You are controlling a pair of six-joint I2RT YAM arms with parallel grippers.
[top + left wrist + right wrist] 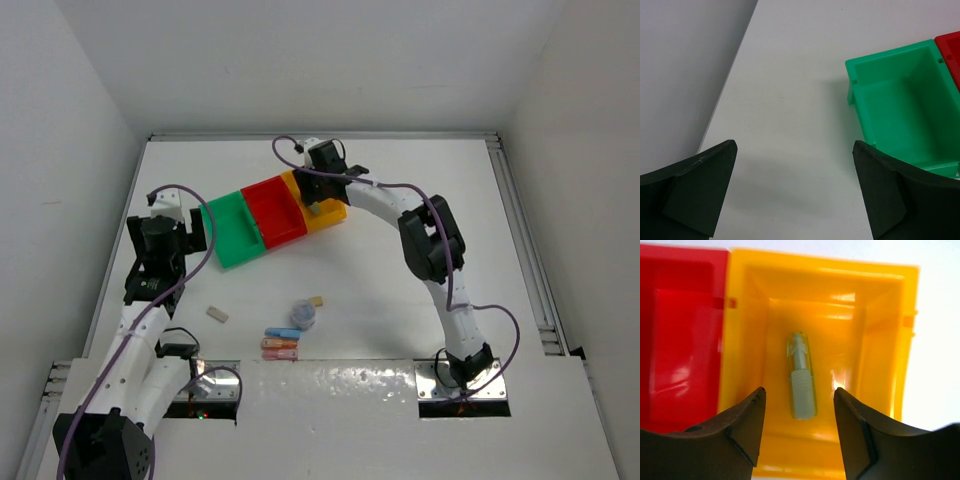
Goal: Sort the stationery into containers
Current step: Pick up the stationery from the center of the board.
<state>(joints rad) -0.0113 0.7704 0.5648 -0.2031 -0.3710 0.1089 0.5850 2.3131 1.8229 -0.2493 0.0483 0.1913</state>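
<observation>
My right gripper (799,427) points down at a slant, reaching far forward, fingers (740,435) parted and empty; my left gripper (795,192) tilts forward, fingers spread wide.

Bare surface (400,180) lies open at the frame's right; the right hand (316,208) hangs over the yellow bin (880,340); stationery (283,343) clutters lower centre.

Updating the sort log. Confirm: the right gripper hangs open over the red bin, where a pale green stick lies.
Wrong bin. The right gripper hangs open over the yellow bin, where a pale green stick lies; the right wrist view shows it.
</observation>
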